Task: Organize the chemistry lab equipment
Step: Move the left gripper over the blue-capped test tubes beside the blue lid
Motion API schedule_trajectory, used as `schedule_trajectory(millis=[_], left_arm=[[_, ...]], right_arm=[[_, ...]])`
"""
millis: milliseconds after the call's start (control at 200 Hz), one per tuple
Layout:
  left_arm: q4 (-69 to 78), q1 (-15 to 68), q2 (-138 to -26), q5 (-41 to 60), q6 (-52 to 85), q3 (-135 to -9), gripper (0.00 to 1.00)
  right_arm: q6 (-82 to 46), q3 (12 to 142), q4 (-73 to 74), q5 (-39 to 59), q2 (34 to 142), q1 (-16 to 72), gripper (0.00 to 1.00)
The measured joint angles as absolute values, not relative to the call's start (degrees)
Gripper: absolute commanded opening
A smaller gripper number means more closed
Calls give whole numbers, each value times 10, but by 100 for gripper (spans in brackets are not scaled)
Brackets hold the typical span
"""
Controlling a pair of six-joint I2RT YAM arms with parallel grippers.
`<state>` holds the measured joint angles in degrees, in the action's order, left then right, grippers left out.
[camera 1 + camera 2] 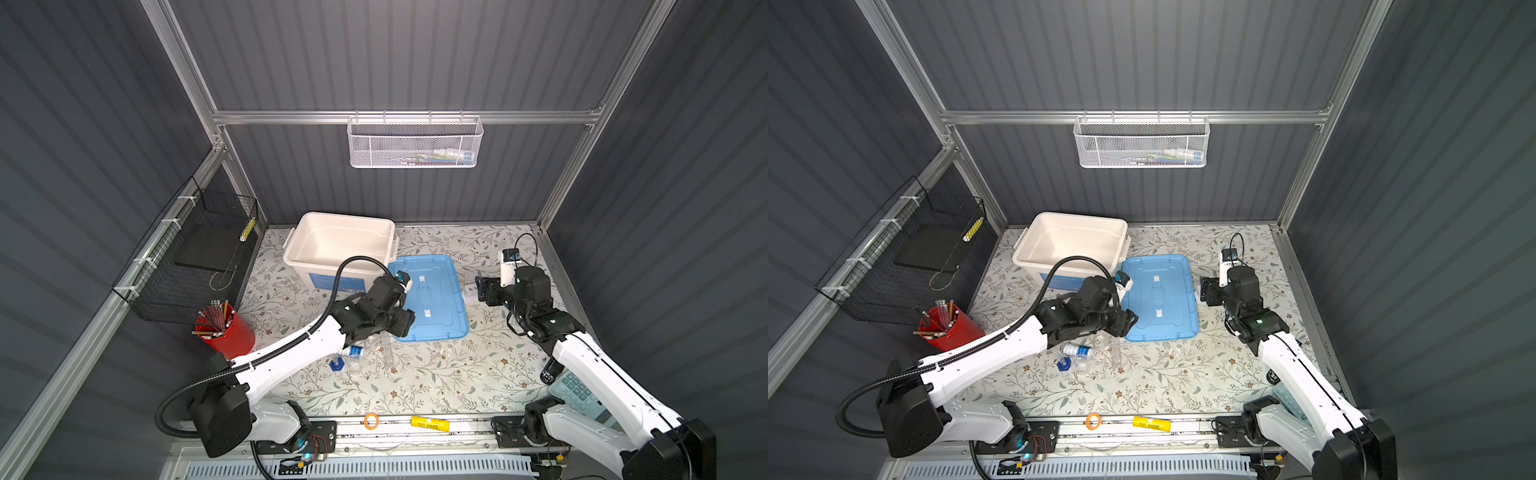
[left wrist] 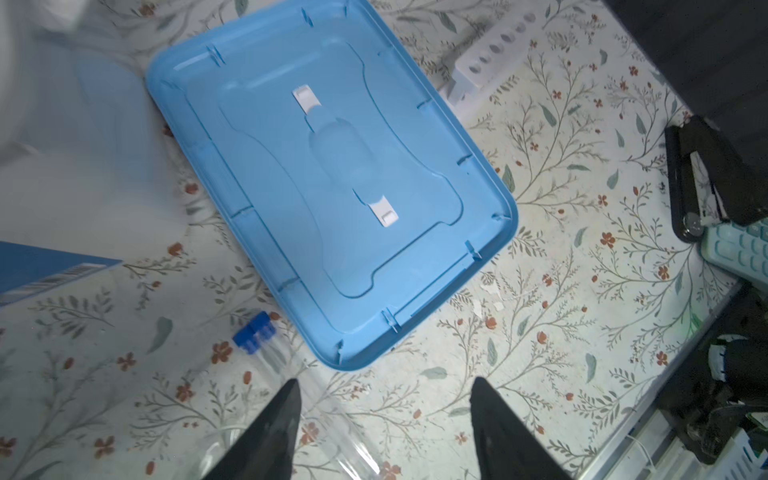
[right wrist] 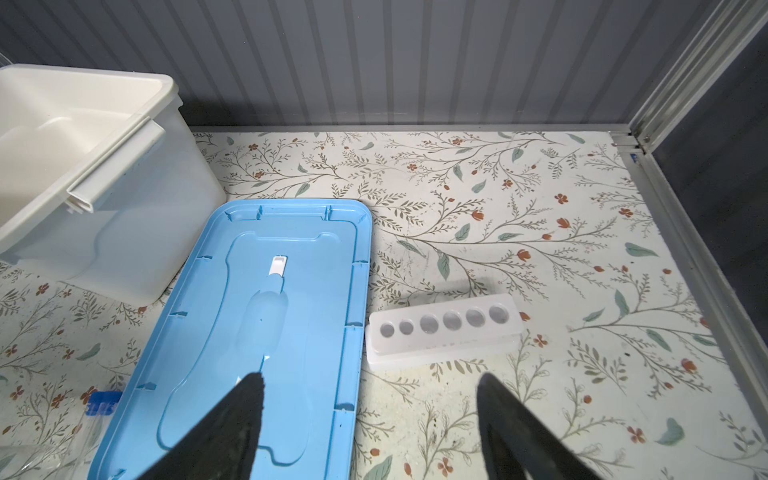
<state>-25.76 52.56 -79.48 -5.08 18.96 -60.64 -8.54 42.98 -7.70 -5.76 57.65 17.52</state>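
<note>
left tool (image 2: 385, 381), wide, hangs over the blue-capped tube (image 2: 276, 361) at seven o'clock of the blue lid (image 2: 332, 187); line up, squeeze its middle softly.

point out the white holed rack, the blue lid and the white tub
white holed rack (image 3: 444, 341): right wrist view, top face just below the holes
blue lid (image 1: 430, 297): in a top view, recess between its clips
white tub (image 1: 1073, 245): in a top view, bare inside

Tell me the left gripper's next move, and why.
Probably lower the left gripper a long way and close on the blue-capped tube: its jaws stand open, the clear tube lies on the table between them, and nothing is held.
</note>
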Motion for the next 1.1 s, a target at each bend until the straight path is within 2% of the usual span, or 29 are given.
schedule_trajectory(millis=[110,410,690,911,1096], left_arm=[[-256,556,-814,-72,233,-597,57],[-269,603,-833,-133,335,-569,54],[-333,607,-896,-186,434,-578,53],[-338,607,-959,-189,483,-596,53],[-336,604,-969,-189,502,-600,53]], right_arm=[[-86,430,-83,-60,567,175,80],[-88,429,-85,-60,570,175,80],[-92,429,-85,-58,589,175,79],[-99,429,-86,-55,591,175,79],[-101,429,-86,-55,591,175,79]])
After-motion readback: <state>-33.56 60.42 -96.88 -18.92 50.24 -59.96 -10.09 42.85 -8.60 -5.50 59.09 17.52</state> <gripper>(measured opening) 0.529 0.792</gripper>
